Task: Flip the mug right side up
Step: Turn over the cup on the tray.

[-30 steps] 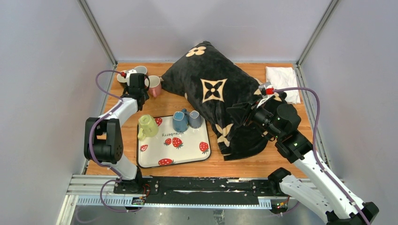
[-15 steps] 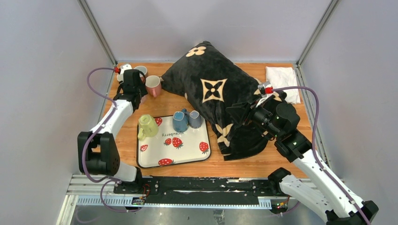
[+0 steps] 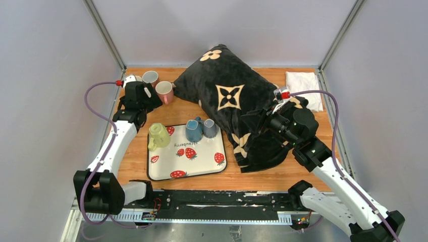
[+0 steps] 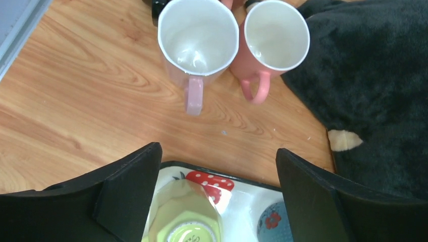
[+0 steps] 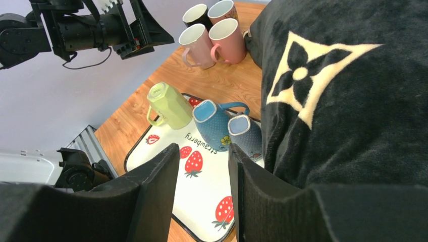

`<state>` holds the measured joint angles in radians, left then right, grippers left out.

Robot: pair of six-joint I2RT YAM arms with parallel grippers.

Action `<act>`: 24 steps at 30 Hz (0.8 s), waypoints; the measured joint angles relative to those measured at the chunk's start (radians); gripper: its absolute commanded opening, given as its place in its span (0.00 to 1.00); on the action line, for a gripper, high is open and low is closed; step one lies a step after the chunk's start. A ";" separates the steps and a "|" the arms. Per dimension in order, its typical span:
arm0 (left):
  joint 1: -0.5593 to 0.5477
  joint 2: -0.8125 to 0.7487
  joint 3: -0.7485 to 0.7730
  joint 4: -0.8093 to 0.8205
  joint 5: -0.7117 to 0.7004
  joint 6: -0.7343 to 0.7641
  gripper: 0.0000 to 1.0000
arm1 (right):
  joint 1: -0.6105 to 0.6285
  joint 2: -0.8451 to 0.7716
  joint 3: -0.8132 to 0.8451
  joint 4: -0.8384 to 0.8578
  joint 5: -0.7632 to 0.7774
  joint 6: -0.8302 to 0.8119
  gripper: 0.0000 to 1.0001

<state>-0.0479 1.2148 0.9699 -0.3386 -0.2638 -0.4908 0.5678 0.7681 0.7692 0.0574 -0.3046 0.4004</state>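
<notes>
Two mugs stand right side up side by side on the wood, a pale pink mug (image 4: pixel 198 38) (image 3: pixel 150 76) and a deeper pink mug (image 4: pixel 275 35) (image 3: pixel 164 91). My left gripper (image 4: pixel 217 151) (image 3: pixel 147 98) hovers open just on the near side of them, holding nothing. On the strawberry tray (image 3: pixel 202 169) a green mug (image 3: pixel 158 136) (image 5: pixel 166 105) is bottom up, with two blue mugs (image 3: pixel 194 130) (image 5: pixel 214 121) also bottom up beside it. My right gripper (image 5: pixel 203 151) (image 3: pixel 252 121) hangs over the pillow's edge, jaws parted and empty.
A big black pillow (image 3: pixel 232 98) with cream flower marks fills the table's middle and right. A white cloth (image 3: pixel 304 83) lies at the back right. Two more mugs, one black (image 5: pixel 196 15), stand behind the pink ones near the back left corner.
My left gripper has opened, let go of the pale pink mug and drawn back toward the tray; that mug now stands upright beside the deeper pink one. The right arm has edged slightly left.
</notes>
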 measured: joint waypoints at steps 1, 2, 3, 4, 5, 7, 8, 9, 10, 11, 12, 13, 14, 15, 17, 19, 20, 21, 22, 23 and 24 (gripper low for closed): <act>0.000 -0.009 -0.005 -0.009 0.007 -0.004 0.95 | 0.000 0.002 0.000 0.001 -0.001 0.000 0.45; 0.000 -0.014 -0.009 -0.015 0.013 -0.009 0.97 | 0.000 0.007 0.000 0.003 -0.006 0.001 0.45; 0.000 -0.018 -0.014 -0.023 0.019 -0.014 0.98 | 0.000 0.014 0.000 0.006 -0.010 0.003 0.45; 0.000 -0.019 -0.018 -0.032 0.024 -0.016 1.00 | 0.000 0.021 0.000 0.010 -0.013 0.004 0.45; 0.000 -0.018 -0.022 -0.042 0.030 -0.018 1.00 | 0.000 0.027 -0.001 0.014 -0.017 0.005 0.45; 0.000 -0.013 -0.028 -0.059 0.037 -0.019 1.00 | 0.000 0.034 -0.004 0.023 -0.020 0.008 0.45; 0.000 -0.008 -0.031 -0.067 0.041 -0.019 1.00 | 0.000 0.035 -0.006 0.025 -0.022 0.011 0.45; 0.000 -0.002 -0.032 -0.072 0.045 -0.018 1.00 | 0.000 0.037 -0.008 0.026 -0.024 0.012 0.45; 0.000 0.010 -0.032 -0.077 0.050 -0.018 1.00 | 0.000 0.039 -0.008 0.026 -0.026 0.014 0.45; 0.000 0.022 -0.032 -0.081 0.054 -0.018 1.00 | 0.000 0.040 -0.008 0.027 -0.026 0.015 0.45; 0.000 0.037 -0.032 -0.085 0.059 -0.018 1.00 | 0.000 0.042 -0.008 0.028 -0.027 0.018 0.45; 0.000 0.051 -0.033 -0.088 0.063 -0.018 1.00 | 0.000 0.043 -0.008 0.029 -0.027 0.019 0.45; 0.000 0.066 -0.034 -0.092 0.067 -0.018 1.00 | 0.000 0.044 -0.008 0.029 -0.027 0.019 0.45; 0.000 0.078 -0.034 -0.098 0.074 -0.017 1.00 | 0.000 0.044 -0.008 0.030 -0.027 0.020 0.45; 0.000 0.095 -0.034 -0.113 0.086 -0.016 1.00 | 0.000 0.047 -0.008 0.032 -0.027 0.021 0.45; 0.000 0.102 -0.034 -0.122 0.099 -0.014 1.00 | 0.000 0.048 -0.008 0.033 -0.028 0.021 0.45; 0.000 0.102 -0.034 -0.126 0.105 -0.014 1.00 | 0.000 0.048 -0.008 0.033 -0.027 0.021 0.45; 0.000 0.102 -0.034 -0.129 0.111 -0.014 1.00 | 0.000 0.048 -0.008 0.033 -0.027 0.021 0.45; 0.000 0.102 -0.034 -0.131 0.116 -0.013 1.00 | 0.000 0.047 -0.008 0.033 -0.027 0.021 0.45; 0.000 0.101 -0.035 -0.134 0.123 -0.011 1.00 | 0.000 0.047 -0.008 0.033 -0.027 0.021 0.45; 0.000 0.100 -0.038 -0.138 0.129 -0.010 1.00 | 0.000 0.047 -0.008 0.033 -0.027 0.021 0.45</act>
<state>-0.0479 1.3151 0.9321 -0.4767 -0.1352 -0.5003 0.5678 0.8146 0.7612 0.0902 -0.3317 0.4213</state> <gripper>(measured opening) 0.996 0.454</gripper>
